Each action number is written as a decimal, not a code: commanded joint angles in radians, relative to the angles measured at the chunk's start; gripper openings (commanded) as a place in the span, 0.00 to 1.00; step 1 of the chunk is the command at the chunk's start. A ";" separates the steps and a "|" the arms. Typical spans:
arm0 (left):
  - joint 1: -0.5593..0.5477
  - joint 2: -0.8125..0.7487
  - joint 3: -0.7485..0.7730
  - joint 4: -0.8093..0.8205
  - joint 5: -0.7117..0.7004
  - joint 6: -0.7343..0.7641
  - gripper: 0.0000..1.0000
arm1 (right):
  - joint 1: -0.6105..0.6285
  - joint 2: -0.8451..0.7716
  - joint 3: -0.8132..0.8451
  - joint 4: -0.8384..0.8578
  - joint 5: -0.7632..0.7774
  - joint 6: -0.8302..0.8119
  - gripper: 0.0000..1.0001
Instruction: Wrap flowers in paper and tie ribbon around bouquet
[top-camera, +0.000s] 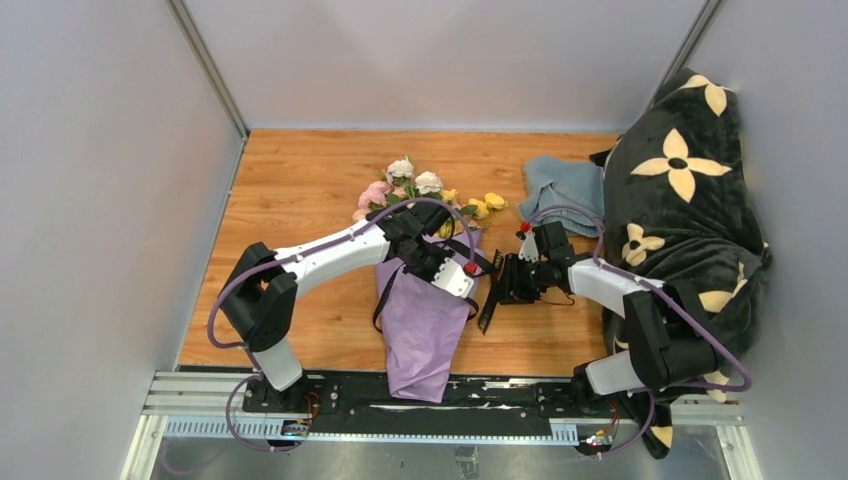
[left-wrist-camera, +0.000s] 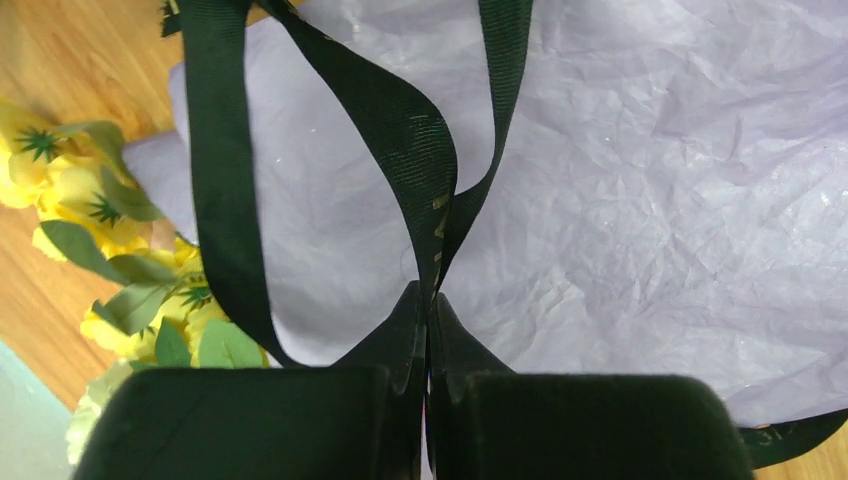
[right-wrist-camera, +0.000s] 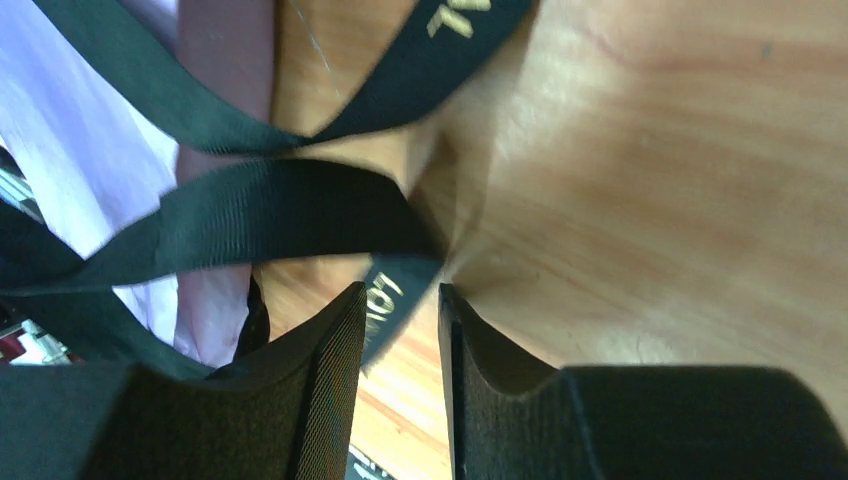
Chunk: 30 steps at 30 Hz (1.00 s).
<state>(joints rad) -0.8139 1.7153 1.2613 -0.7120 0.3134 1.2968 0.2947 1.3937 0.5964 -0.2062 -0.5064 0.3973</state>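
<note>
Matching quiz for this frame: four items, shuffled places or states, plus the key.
Column 1
1. left gripper
2. right gripper
3. flowers
4. grey-blue cloth

Column 2
A. far right of the table, beside the dark blanket
B. fingers shut on the ribbon
C. sticking out of the far end of the paper
D. fingers apart, ribbon end between them

Pairs: 1-B, 2-D, 3-C, 4-A
</note>
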 joint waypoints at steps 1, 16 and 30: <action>-0.002 -0.037 0.020 -0.001 0.023 -0.065 0.00 | 0.008 0.069 0.007 0.097 0.060 0.025 0.37; 0.049 -0.130 0.129 -0.022 0.043 -0.401 0.00 | 0.012 -0.142 0.010 0.142 0.107 -0.050 0.00; 0.098 -0.161 0.092 0.029 0.177 -0.471 0.00 | 0.121 -0.240 0.140 0.140 -0.014 -0.190 0.25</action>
<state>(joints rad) -0.7162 1.5764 1.3674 -0.7139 0.4274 0.8566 0.4057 1.0859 0.7345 -0.0364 -0.4808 0.2726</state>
